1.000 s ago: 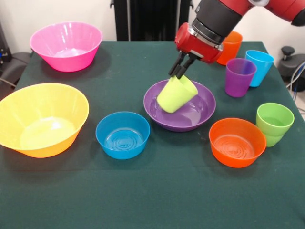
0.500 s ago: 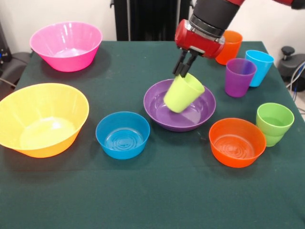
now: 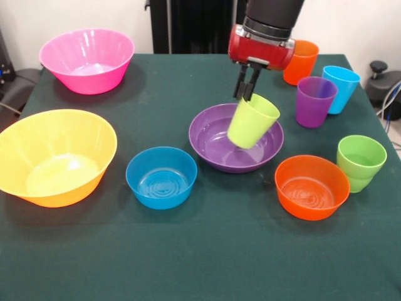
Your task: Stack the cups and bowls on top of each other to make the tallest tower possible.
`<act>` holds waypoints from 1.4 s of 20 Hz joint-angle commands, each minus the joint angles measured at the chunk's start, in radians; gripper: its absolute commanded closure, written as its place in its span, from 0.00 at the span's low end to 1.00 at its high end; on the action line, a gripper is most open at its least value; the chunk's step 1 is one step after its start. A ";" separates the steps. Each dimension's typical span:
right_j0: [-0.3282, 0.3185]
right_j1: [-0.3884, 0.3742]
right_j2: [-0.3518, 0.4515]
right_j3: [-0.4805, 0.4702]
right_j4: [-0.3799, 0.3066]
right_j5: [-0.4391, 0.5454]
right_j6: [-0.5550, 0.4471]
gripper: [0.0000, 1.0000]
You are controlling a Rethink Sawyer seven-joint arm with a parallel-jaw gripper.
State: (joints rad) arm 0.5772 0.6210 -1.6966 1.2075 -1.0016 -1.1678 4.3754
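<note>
gripper [image 3: 248, 94] pinches lime-yellow cup [image 3: 252, 121] rim, cup hangs tilted below, over purple bowl [image 3: 213, 147].

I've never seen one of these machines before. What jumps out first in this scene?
The red and black arm coming down from the top, its gripper pinching the rim of a lime-yellow cup held tilted over the wide purple bowl at the table's middle. Next, the two big bowls on the picture's left: pink at the far corner, yellow-orange nearer the camera.
</note>
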 commanded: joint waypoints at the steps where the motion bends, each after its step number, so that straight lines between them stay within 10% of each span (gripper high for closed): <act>1: -0.038 -0.064 0.232 -0.042 0.028 0.014 -0.336 1.00; 28: -0.074 -0.275 0.518 0.021 0.102 0.029 -0.584 1.00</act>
State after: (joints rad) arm 0.5308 0.3857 -1.3843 1.2549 -0.9428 -1.1672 4.0622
